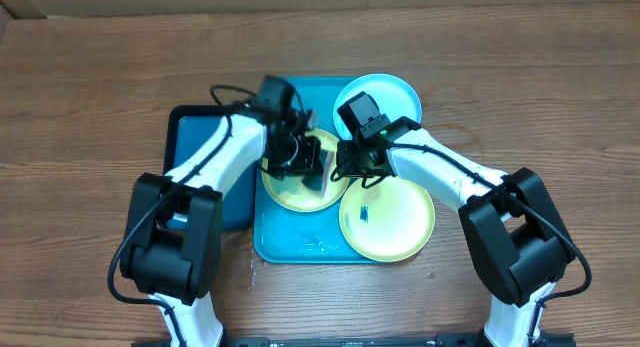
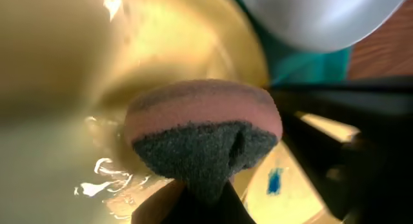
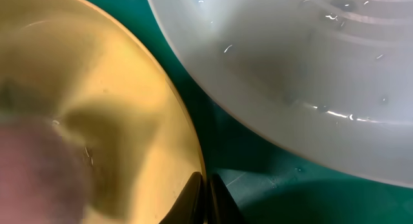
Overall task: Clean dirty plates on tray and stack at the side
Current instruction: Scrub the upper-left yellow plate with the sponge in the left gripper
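Three plates lie on the turquoise tray [image 1: 300, 245]: a yellow-green plate [image 1: 285, 194] at the left, a second yellow-green plate [image 1: 395, 227] at the right with a small blue smear [image 1: 365, 214], and a light blue plate [image 1: 398, 90] at the back. My left gripper [image 1: 300, 165] is shut on a pink sponge [image 2: 203, 130], dark scouring side up, over the left plate [image 2: 58, 95]. The right gripper [image 3: 206, 195] is shut on that plate's rim [image 3: 184, 133], beside the light blue plate [image 3: 290, 62]. The smear [image 2: 275, 180] also shows in the left wrist view.
A smaller dark blue tray [image 1: 190, 137] lies to the left, partly under the turquoise one. Water beads glisten on the left plate [image 2: 103, 175] and on the tray's front [image 1: 318, 245]. Wooden table surrounds everything.
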